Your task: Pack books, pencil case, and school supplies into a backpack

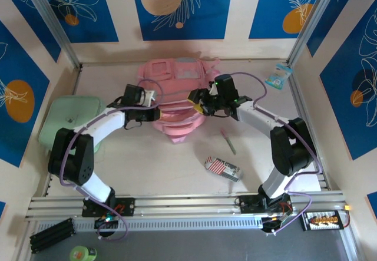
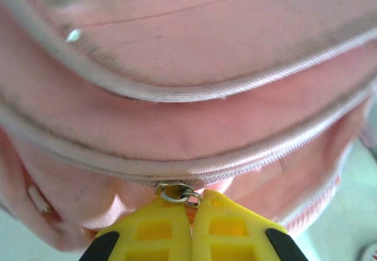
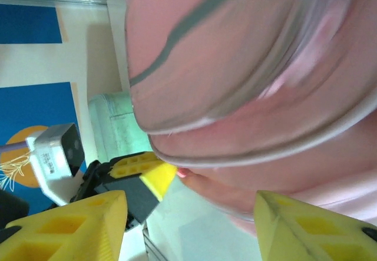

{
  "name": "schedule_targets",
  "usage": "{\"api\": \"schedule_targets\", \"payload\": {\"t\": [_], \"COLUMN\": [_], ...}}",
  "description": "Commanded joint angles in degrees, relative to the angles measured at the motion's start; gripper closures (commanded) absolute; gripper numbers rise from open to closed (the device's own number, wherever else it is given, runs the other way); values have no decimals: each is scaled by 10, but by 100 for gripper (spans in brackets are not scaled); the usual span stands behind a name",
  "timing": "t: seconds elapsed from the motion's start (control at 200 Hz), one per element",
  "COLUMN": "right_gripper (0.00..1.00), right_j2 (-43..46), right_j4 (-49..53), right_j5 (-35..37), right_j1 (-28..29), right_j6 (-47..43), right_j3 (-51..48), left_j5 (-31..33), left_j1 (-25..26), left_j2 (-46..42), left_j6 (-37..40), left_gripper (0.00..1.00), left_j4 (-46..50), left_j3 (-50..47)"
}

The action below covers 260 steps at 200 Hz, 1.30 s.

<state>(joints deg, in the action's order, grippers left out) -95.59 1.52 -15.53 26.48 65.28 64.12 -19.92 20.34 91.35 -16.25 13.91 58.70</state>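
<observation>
The pink backpack (image 1: 177, 81) lies at the back centre of the table. My left gripper (image 2: 193, 199) is shut on the metal zipper pull (image 2: 175, 192) at the backpack's (image 2: 194, 114) seam; from above it (image 1: 159, 113) sits at the bag's left side. My right gripper (image 3: 191, 214) stands open just off the backpack's (image 3: 247, 66) right side (image 1: 197, 101), with nothing between its fingers. The striped pencil case (image 1: 222, 168) and the thin green pen (image 1: 228, 142) lie on the table in front of the right arm. The books are out of view.
A mint-green flat case (image 1: 70, 119) lies at the left under the left arm. A small blue-and-white packet (image 1: 278, 75) rests at the back right corner. Metal rails and walls border the table.
</observation>
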Motion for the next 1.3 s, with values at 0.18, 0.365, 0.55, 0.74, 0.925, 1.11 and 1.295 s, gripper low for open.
{"api": "schedule_targets", "payload": {"t": [0.18,0.365,0.55,0.74,0.925,1.11,1.295], "right_gripper": [39,42,64,87,91,92,95], "right_j2": [11,-32,-60,-52,-42,-36,-22], "right_j4": [-33,-63,-78,-61,-60,-40,-12], "right_j5": [99,93,90,80,60,59,85], "right_j1": [35,29,25,31,32,32,24], "right_j6": [150,135,111,71,61,47,33], "right_j3": [-36,-1,33,56,64,74,72], "left_j5": [-5,-2,26,15,-8,26,85], "left_j1": [67,72,72,71,72,72,67], "left_j2": [0,3,-4,-10,10,4,-18], "left_j6": [-34,-24,-15,-13,-23,-18,28], "left_gripper": [100,100,100,71,62,77,100], "left_j4": [-45,-34,-21,-71,-138,-130,-51], "left_j3": [14,16,7,-29,-46,-50,-46]}}
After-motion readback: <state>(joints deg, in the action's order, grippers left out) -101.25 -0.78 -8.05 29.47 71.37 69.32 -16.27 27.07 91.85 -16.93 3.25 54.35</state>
